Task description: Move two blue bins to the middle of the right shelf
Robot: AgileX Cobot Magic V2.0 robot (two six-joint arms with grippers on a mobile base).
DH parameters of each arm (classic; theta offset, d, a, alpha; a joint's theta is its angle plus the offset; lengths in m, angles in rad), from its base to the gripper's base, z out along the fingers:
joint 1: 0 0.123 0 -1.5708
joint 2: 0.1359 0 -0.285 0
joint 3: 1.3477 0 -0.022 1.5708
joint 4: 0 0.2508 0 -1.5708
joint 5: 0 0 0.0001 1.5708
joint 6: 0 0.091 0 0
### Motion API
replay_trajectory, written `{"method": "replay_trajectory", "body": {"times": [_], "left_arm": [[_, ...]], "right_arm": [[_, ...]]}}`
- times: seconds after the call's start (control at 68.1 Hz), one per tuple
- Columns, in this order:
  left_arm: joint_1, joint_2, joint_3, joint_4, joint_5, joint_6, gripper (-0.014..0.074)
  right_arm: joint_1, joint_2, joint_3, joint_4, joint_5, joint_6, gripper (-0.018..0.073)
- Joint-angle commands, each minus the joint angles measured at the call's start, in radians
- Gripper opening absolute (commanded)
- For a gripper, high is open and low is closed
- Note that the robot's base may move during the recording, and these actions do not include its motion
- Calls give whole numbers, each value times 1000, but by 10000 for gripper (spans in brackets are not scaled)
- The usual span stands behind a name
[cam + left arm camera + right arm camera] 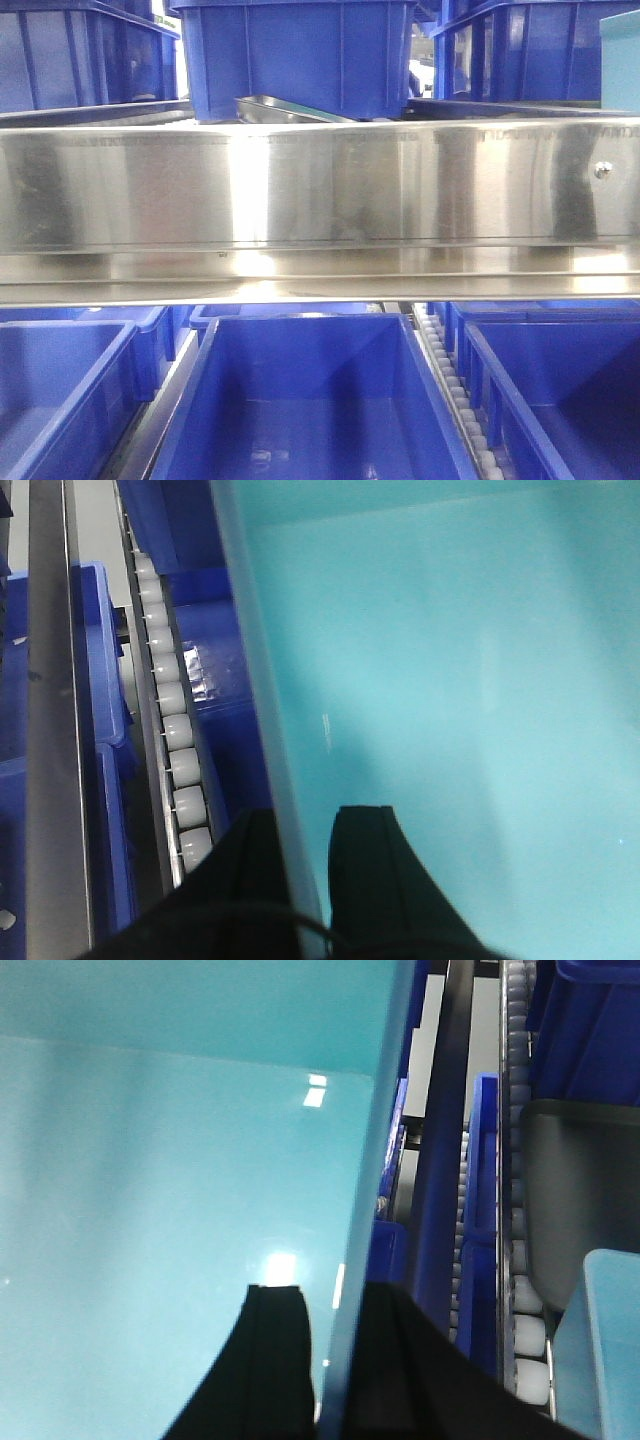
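Observation:
A pale blue bin fills both wrist views. In the left wrist view my left gripper (305, 825) is shut on the bin's left wall (262, 680), one black finger outside and one inside over the bin's floor (450, 680). In the right wrist view my right gripper (335, 1300) is shut on the bin's right wall (372, 1160), its inner finger over the floor (150, 1180). A second pale blue piece (600, 1340) shows at lower right. The front view shows the shelf's broad brushed-steel rail (320, 190) and a pale blue sliver (620, 60) at upper right. Neither gripper appears there.
Dark blue bins stand above the rail (300, 50) and below it (310, 400). Roller tracks (175, 740) (520, 1320) run beside the held bin, close to both walls. A dark grey bin (580, 1200) sits to the right, with dark blue bins (100, 680) to the left.

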Motion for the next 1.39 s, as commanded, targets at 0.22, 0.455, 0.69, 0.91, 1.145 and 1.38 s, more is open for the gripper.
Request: {"method": "replay_trajectory", "body": {"times": [0.22, 0.455, 0.69, 0.91, 1.145, 1.38], "left_arm": [[-13, -17, -12, -55, -29, 16, -111], [-13, -17, -12, -53, -29, 16, -111], [-13, -15, -12, -53, -47, 16, -111], [-13, -15, -12, -53, -130, 16, -111], [-13, -15, -12, -53, -242, 16, -111], [-13, -15, -12, -53, -350, 16, -111]], "right_arm": [[-1, -3, -14, 22, -38, -20, -154], [-1, -3, -14, 22, -44, -20, -154], [-1, -3, -14, 22, -44, -20, -154], [-1, -3, -14, 22, -44, -20, -154], [-1, -3, -14, 22, -44, -20, -154], [-1, -3, -14, 22, -44, -20, -154]]}}
